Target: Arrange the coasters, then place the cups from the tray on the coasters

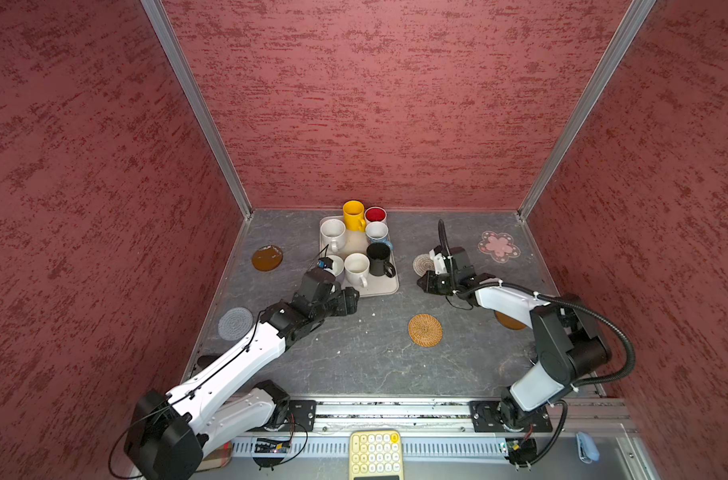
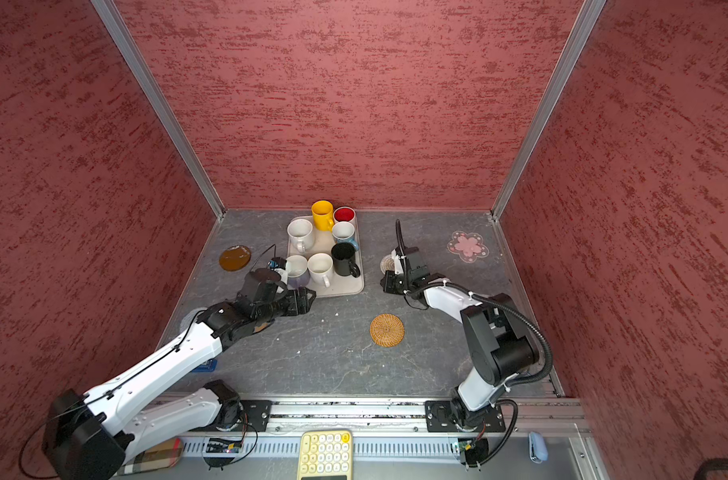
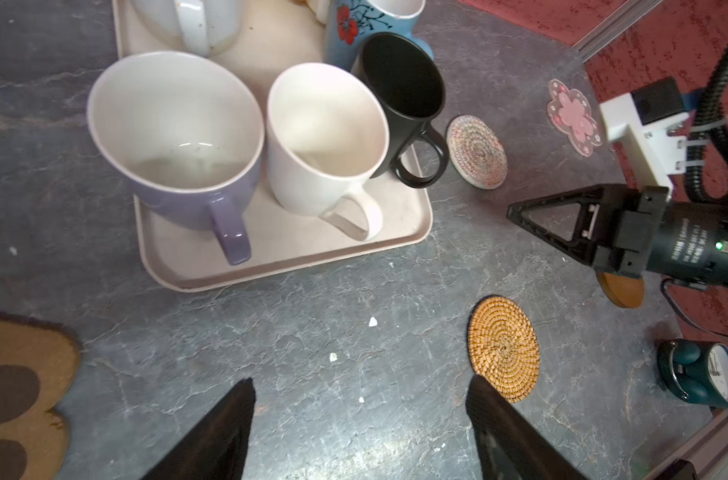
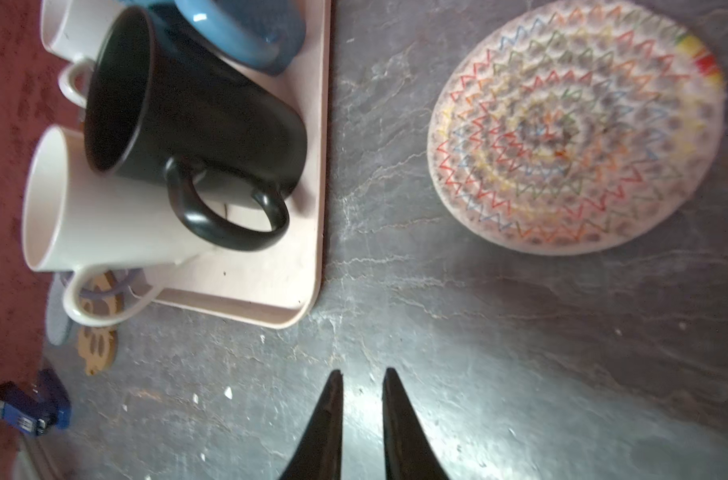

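Your left jaws gape wide and empty at the tray's [image 1: 385, 287] seven o'clock corner, your right jaws closed on nothing at its four o'clock, all seven cups [image 1: 357, 266] standing on it.

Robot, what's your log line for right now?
cups: on tray | coasters: no cups yet | left fingers: open, empty | right fingers: shut, empty

Glossy ceramic black mug [image 4: 212, 124]; matt plastic tray [image 3: 291, 253]; coiled rattan coaster [image 3: 503, 347]; slate-look tabletop [image 1: 354, 353], slight sheen.
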You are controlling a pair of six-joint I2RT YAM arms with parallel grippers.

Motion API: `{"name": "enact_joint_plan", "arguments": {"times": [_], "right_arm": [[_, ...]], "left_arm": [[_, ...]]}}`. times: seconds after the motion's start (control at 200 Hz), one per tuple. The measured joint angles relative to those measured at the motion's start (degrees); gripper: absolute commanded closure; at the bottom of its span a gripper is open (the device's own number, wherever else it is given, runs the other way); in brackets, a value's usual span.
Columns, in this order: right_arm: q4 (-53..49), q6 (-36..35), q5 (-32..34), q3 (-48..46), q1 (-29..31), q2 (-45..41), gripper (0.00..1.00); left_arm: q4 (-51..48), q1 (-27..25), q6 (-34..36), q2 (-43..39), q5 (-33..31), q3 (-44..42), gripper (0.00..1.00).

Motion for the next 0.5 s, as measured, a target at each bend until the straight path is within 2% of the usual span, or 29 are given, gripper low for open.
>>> {"name": "enact_joint_plan", "arguments": {"times": [0.255, 0.301, 0.316, 0.501], "right_arm": [[-5.68, 0.17, 4.2, -9.46, 4.85, -11.91, 0.95], [-6.78, 0.63, 4.94, -10.82, 6.32, -13.77, 0.95], [-7.13, 0.87, 5.14, -11.3, 6.93, -14.38, 0.95], [-10.19, 3.37, 7.58, -14.88, 12.33, -18.6, 0.95]], "left_arm": [[1.42, 2.62, 0.24, 2.21, 3.13, -1.64, 0.09], [2.01, 3.04, 0.57, 2.67, 3.43, -1.64, 0.05], [2.19, 3.17, 0.72, 2.8, 3.45, -1.64, 0.0], [2.91, 3.78, 1.99, 2.78, 3.56, -1.64, 0.0]]}}
